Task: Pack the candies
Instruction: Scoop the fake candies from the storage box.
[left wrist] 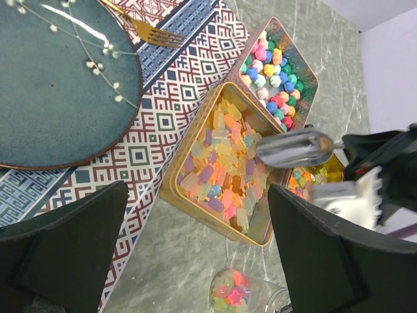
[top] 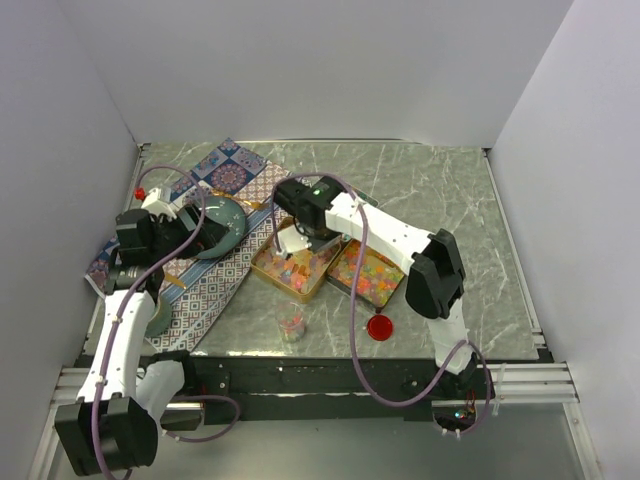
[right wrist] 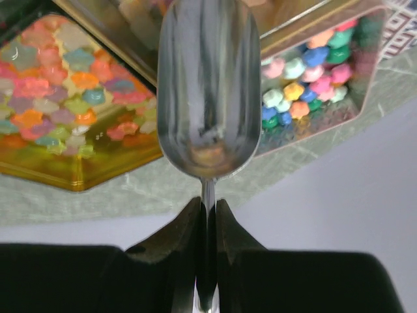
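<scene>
top / landmark: middle tin (top: 275,283), gold and square, on the desk (top: 450,200) at the edge of the patterned mat (top: 215,290)
top / candies: candies (top: 295,265) fill the middle tin and the tin to its right (top: 352,290); a few are in the small glass (top: 290,322) just in front of the middle tin, which is likely the pack target
top / right end effector: right end effector (top: 303,243) is over the far corner of the middle tin, within reach of all the tins
top / red disc: red disc (top: 380,327) is front-right of the middle tin, apart from the glass; probably its lid, laid aside to leave the mouth free
left wrist / left end effector: left end effector (left wrist: 197,189) has its fingers spread wide with nothing between them, above the teal plate; looks like it is waiting
left wrist / scoop: metal scoop (left wrist: 296,149) is over the right rim of the middle tin
left wrist / pastel tin: pastel tin (left wrist: 311,77) is beyond the middle tin, holding opaque pink, blue and green sweets
left wrist / plate: teal plate (left wrist: 58,85) and gold fork (left wrist: 146,32) are left of the middle tin, unused
right wrist / grip: fingers clamped tight on the scoop's thin handle, bowl pointing forward; the bowl looks empty
right wrist / why: the bowl is above where the tins meet, so probably about to dip for a load
</scene>
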{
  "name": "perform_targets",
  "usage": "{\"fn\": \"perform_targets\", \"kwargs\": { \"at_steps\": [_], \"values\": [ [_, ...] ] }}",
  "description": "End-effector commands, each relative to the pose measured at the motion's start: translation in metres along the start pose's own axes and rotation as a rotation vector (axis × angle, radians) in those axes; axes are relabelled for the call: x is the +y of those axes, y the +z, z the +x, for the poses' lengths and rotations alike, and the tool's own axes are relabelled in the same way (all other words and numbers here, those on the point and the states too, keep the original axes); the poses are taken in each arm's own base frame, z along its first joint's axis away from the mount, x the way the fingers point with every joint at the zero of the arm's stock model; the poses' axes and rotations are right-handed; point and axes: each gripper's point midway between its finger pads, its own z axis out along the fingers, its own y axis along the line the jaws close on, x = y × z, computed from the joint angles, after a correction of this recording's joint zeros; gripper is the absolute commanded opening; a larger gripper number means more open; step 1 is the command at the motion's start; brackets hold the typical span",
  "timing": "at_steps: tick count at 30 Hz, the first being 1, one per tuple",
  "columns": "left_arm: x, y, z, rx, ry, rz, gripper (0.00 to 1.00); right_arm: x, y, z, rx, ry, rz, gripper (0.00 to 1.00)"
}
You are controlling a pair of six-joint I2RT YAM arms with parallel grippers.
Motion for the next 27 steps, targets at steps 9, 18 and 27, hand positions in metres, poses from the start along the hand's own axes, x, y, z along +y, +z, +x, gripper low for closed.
{"fn": "perform_targets", "kwargs": {
  "at_steps": [9, 18, 27],
  "values": [
    [-0.009, -0.004, -0.016, -0.082, 0.040, 0.035, 0.96, 0.006, -0.021, 0.044, 0.380, -0.445, -0.104, 0.00],
    [-0.010, -0.007, -0.016, -0.086, 0.038, 0.030, 0.96, 0.018, -0.003, -0.001, 0.324, -0.440, -0.120, 0.00],
    [-0.006, -0.004, -0.009, -0.065, 0.024, 0.025, 0.96, 0.030, 0.003, -0.040, 0.169, -0.316, -0.128, 0.00]
  ]
}}
